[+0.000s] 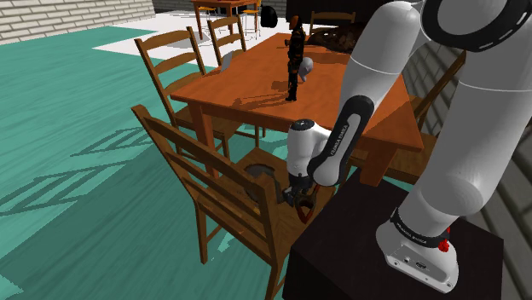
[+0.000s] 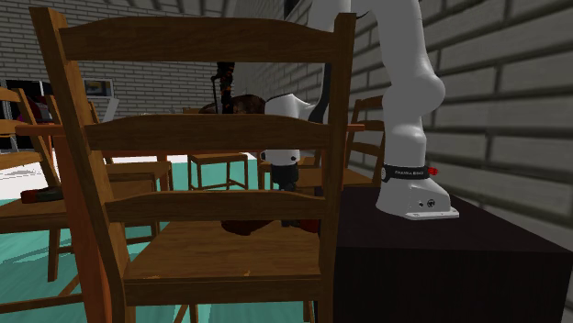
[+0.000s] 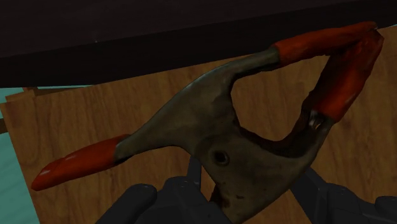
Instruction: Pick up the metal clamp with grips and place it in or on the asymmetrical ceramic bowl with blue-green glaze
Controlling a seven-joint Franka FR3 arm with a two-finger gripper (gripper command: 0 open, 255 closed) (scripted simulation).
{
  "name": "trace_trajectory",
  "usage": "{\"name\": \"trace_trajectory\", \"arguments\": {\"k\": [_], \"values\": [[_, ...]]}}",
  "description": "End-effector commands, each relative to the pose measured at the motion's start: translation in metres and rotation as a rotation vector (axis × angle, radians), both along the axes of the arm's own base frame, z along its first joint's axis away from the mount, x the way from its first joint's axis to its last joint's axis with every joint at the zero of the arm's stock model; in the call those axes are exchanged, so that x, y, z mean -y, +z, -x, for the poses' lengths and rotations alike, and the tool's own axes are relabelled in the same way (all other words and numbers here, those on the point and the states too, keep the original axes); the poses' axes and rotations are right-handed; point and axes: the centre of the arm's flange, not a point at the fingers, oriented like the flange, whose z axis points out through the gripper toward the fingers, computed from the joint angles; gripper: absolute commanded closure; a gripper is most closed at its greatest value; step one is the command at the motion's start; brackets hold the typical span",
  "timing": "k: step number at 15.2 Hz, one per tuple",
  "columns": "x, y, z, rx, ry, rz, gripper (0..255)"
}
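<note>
You have the tool [image 1: 300, 203] closed on the grey metal spring clamp with red grips [image 3: 210, 127] at its flat body, likely so the handles clear the brown wooden chair seat [image 1: 243, 194].

Clamp [image 3: 216, 137] in tool [image 1: 300, 200], abv chair seat [image 3: 95, 121], nr stand [image 1: 384, 256].

Grey clamp [image 3: 216, 137], 2 red grips, above wooden seat [image 3: 95, 121]; bowl [image 1: 256, 169] probably on seat.
</note>
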Motion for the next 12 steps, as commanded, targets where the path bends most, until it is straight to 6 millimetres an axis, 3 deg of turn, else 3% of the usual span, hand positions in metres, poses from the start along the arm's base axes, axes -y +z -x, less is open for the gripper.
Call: {"name": "trace_trajectory", "arguments": {"k": [1, 8, 12], "values": [[0.0, 0.0, 0.0, 0.001, -0.001, 0.0, 255], [0.0, 0.0, 0.0, 0.001, -0.001, 0.0, 255], [0.0, 0.021, 0.0, 0.001, -0.001, 0.0, 255]]}}
